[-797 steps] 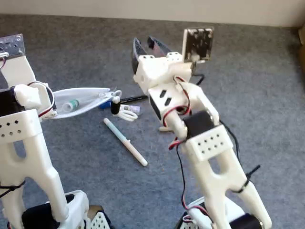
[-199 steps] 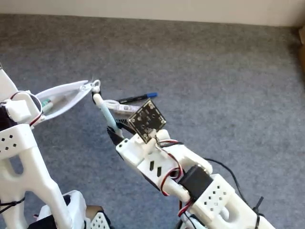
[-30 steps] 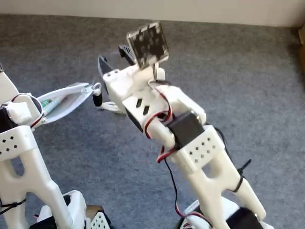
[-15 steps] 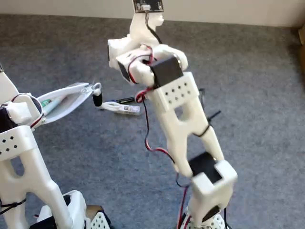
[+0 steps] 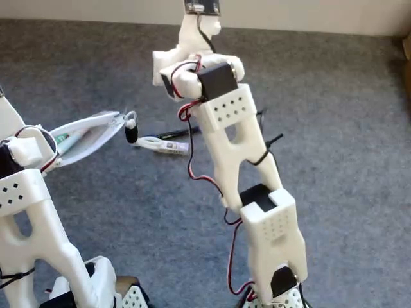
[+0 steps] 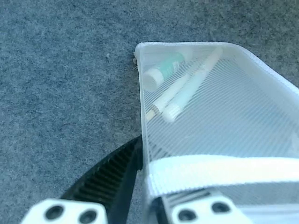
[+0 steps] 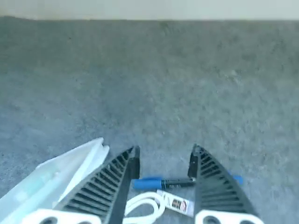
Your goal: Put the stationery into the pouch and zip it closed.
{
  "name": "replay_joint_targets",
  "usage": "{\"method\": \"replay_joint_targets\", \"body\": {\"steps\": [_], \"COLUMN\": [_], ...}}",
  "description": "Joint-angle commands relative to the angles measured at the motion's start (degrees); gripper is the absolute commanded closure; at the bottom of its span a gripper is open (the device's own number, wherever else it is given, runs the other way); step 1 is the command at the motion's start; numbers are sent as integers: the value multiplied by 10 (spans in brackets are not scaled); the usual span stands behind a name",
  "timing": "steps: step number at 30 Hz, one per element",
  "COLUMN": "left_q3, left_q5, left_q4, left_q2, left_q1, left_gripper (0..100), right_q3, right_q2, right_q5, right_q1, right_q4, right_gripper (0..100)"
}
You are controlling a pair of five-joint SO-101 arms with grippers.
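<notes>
Nearest, the left arm (image 5: pixel 32 218) stands at the near corner of the grey worktop (image 5: pixel 334 128). The left hand (image 6: pixel 145 184) is clamped on the short edge of the pouch (image 6: pixel 219 116), with one black finger (image 6: pixel 110 179) outside the mesh wall and the second on the other side. The pouch is clear, with a fine striped mesh, and it lies tilted from this hand towards the middle of the worktop, its mouth open along the top. Inside it a white tube with a green band (image 6: pixel 163 70) rests against the held end, and beside it lie two pale pens (image 6: pixel 187 93), all pointing along the pouch.

Just past the far end of the pouch, a flat white looped item with a small tag (image 5: pixel 160 145) lies on the worktop. A blue pen (image 7: pixel 163 183) lies right behind it, close and nearly parallel. Both are outside the pouch.

The right arm (image 5: pixel 237 141) rises tall over this spot. The right hand (image 7: pixel 165 149) hangs above the blue pen with its two black fingers spread apart and nothing between them. Behind everything, a pale wall (image 7: pixel 149 8) runs along the far edge of the worktop.
</notes>
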Motion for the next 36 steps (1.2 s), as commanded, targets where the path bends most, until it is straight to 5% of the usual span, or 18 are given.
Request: {"method": "replay_joint_targets", "body": {"steps": [1,15,36], "left_q3": [1,1,1], "left_q5": [-4,-4,-4], "left_q4": [-10,-10,-21], "left_q2": [0,0,0], "left_q1": [-6,-6,-6], "left_gripper": [993,993,993], "right_q3": [-30,54,313], "right_q2": [-12,-11,-11], "right_q5": [-26,-253,-258], "right_q1": [9,10,26], "right_q4": [41,140,-76], "right_gripper": [832,829,828]}}
